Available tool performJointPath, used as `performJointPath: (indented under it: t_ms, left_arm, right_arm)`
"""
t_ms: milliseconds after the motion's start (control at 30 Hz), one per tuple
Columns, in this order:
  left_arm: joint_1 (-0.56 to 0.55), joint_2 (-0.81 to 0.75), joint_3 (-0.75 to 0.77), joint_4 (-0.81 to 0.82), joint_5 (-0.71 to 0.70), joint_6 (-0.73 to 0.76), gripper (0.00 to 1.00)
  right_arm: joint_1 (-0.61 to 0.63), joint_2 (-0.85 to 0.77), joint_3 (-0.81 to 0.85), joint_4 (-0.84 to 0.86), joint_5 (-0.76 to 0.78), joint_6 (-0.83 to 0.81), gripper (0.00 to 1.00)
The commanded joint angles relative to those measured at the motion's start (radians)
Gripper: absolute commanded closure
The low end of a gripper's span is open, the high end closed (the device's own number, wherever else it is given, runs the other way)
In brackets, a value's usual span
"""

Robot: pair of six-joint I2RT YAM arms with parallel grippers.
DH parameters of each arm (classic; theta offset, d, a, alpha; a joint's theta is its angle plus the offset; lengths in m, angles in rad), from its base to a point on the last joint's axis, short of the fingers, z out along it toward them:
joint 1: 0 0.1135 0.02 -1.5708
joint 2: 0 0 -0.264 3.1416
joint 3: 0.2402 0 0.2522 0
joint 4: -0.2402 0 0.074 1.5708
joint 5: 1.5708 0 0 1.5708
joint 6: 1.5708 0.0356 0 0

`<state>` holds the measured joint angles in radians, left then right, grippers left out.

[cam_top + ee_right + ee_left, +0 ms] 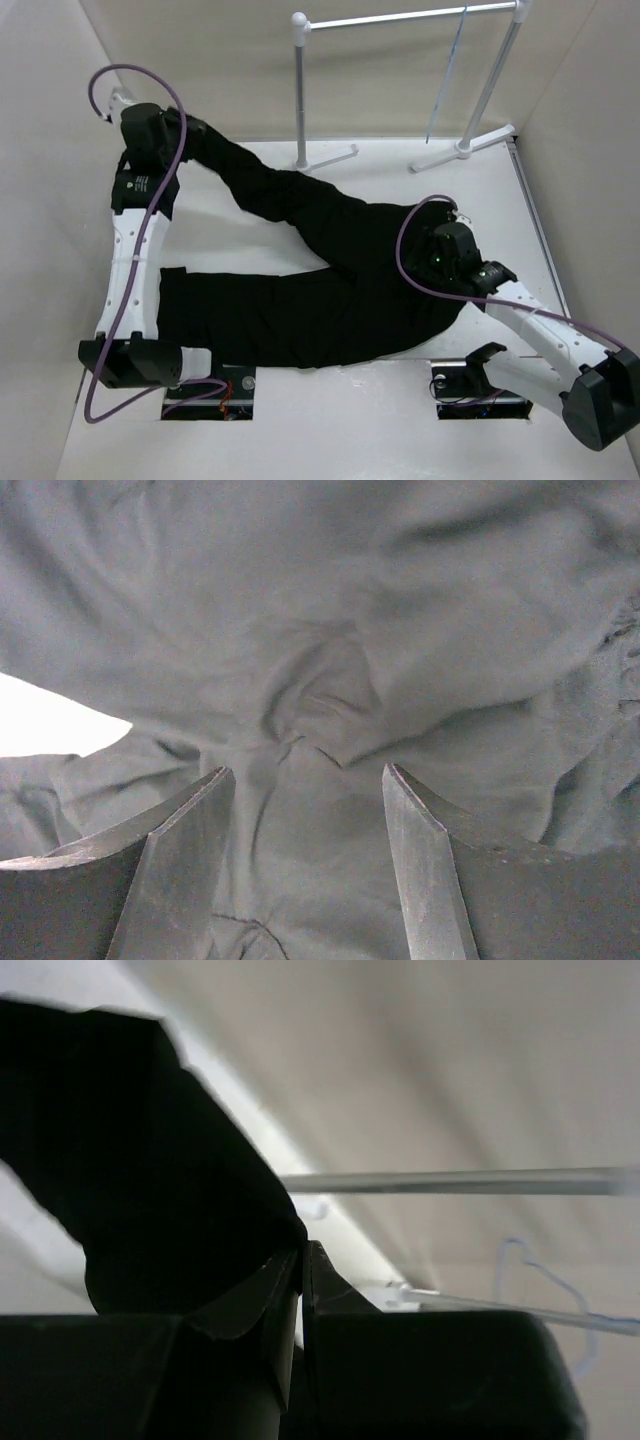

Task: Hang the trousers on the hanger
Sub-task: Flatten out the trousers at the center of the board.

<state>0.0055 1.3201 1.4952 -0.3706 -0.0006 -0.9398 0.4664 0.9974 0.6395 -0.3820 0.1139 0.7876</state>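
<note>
The black trousers [330,260] lie spread on the table, with the waist at the right. One leg runs left along the near edge and the other runs up to the far left. My left gripper [193,135] is shut on the end of that far leg, and the cloth [130,1160] bunches at the closed tips [302,1248]. My right gripper [422,260] hovers open over the waist area, with only wrinkled fabric [330,680] between its fingers [305,770]. The pale-blue wire hanger [447,75] hangs from the rack's bar at the back right. It also shows in the left wrist view [545,1272].
The white tubular garment rack [400,18] stands at the back, with its posts and feet [465,148] on the table. Pale walls close in the table on the left, back and right. Two cut-outs with cables [210,388] lie by the arm bases.
</note>
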Motion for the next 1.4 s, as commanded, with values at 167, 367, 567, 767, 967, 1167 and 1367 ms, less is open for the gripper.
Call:
performJointPath:
  t_ms: [167,367,567,767,967,1167,1367]
  left_arm:
    - [0.122,-0.076,-0.217,-0.010,-0.138,0.095,0.93]
    - [0.302,0.025,-0.368,0.090,-0.010,0.024,0.94]
    - [0.232,0.002,-0.204,0.050,-0.039,0.033,0.94]
    - [0.204,-0.157,-0.121,-0.059,-0.070,0.027,0.94]
    - [0.202,-0.173,0.016,-0.157,-0.076,0.027,0.94]
    - [0.161,-0.027,-0.077,-0.160,-0.012,0.068,0.81]
    - [0.233,0.031,-0.400,-0.027,-0.007,0.082,0.44]
  right_arm:
    - [-0.028,-0.049,-0.030,0.040,0.027,0.056,0.26]
    - [-0.090,-0.088,-0.043,0.002,0.024,0.045,0.21]
    - [-0.188,-0.079,-0.021,0.000,0.024,0.016,0.59]
    - [-0.226,-0.057,0.002,0.015,0.047,0.006,0.62]
    - [-0.340,0.081,0.098,0.055,0.099,-0.010,0.24]
    - [-0.416,0.372,0.248,0.181,0.093,-0.057,0.32]
    - [-0.455,0.539,0.322,0.232,0.003,-0.084,0.27]
